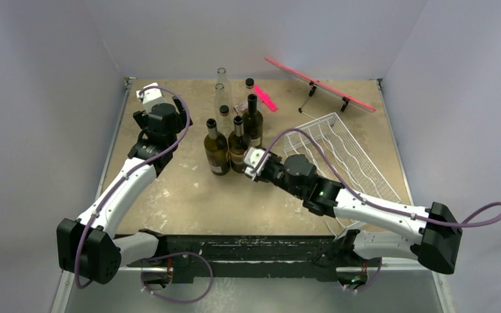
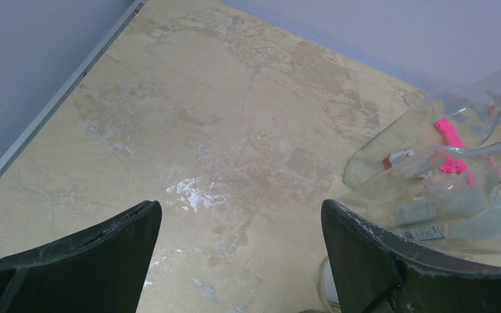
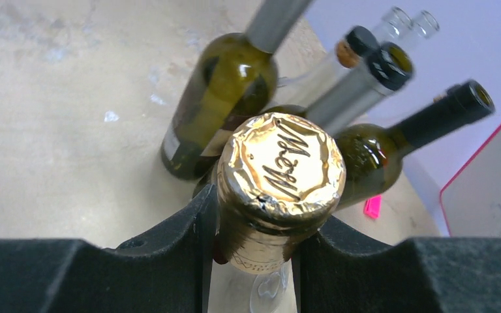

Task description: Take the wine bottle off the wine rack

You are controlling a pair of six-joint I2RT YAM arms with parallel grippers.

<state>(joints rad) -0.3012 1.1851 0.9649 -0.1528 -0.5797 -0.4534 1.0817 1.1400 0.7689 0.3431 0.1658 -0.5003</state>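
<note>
The right arm stretches low across the tabletop [image 1: 189, 195] with its elbow bent. Its tool [image 1: 254, 163] is closed narrowly on the neck of the wine bottle [image 3: 279, 171]. One black padded finger sits on each side, just under the crinkled gold-foil cap, which is embossed with script. The glass below the foil looks clear.

Just beyond the tool stand three dark green bottles [image 1: 216, 151], glossy and round-shouldered, with grey or black foil necks. Farther off are at least three clear glass bottles [image 1: 221, 91].

The held bottle is off the wine rack [image 1: 342, 147], a single white wire grid with wavy tiers lying to the tool's right, beside the forearm. Beyond it one flat pink board [image 1: 319, 85] tilts on a stand.

The left arm reaches forward. Its tool [image 2: 239, 208] is spread wide and empty above mottled beige tabletop, with clear bottles just to its right.
</note>
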